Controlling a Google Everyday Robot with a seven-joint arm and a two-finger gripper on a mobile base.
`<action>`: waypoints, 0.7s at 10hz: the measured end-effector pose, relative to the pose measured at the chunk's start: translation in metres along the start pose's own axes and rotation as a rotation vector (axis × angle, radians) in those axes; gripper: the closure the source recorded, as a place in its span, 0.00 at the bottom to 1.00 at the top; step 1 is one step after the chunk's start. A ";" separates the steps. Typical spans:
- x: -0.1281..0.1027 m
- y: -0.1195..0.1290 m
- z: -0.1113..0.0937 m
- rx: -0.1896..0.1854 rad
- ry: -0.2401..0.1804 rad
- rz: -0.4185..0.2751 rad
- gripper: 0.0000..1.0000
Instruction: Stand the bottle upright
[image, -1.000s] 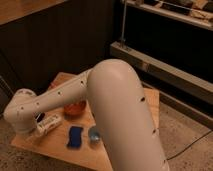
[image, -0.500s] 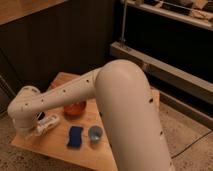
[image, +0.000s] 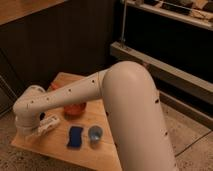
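The arm (image: 131, 115) bulks nearest. On the table (image: 60, 152), the sponge (image: 75, 136) and the cup (image: 95, 133) sit side by side near the front edge. Further left, the gripper (image: 34, 131) hangs low at the table's left end, right against the bottle (image: 49, 123), which lies on its side; I cannot tell whether it grasps it. An orange bowl (image: 75, 108) sits behind.

Pretty crowded on the left end of the table (image: 55, 150): the gripper (image: 34, 133) is parked at the left edge, right beside the bottle (image: 48, 125). Further right, the way is blocked by the sponge (image: 75, 136) and cup (image: 95, 133), set close together. The back is closed off by the arm (image: 75, 92), with an orange thing (image: 75, 108) under it. Bare wood is left along the front edge.
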 end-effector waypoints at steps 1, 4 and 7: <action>0.000 0.000 -0.001 0.003 -0.010 0.005 0.76; 0.003 0.000 -0.003 0.011 -0.031 0.016 0.76; 0.005 -0.003 -0.008 0.023 -0.045 0.020 0.76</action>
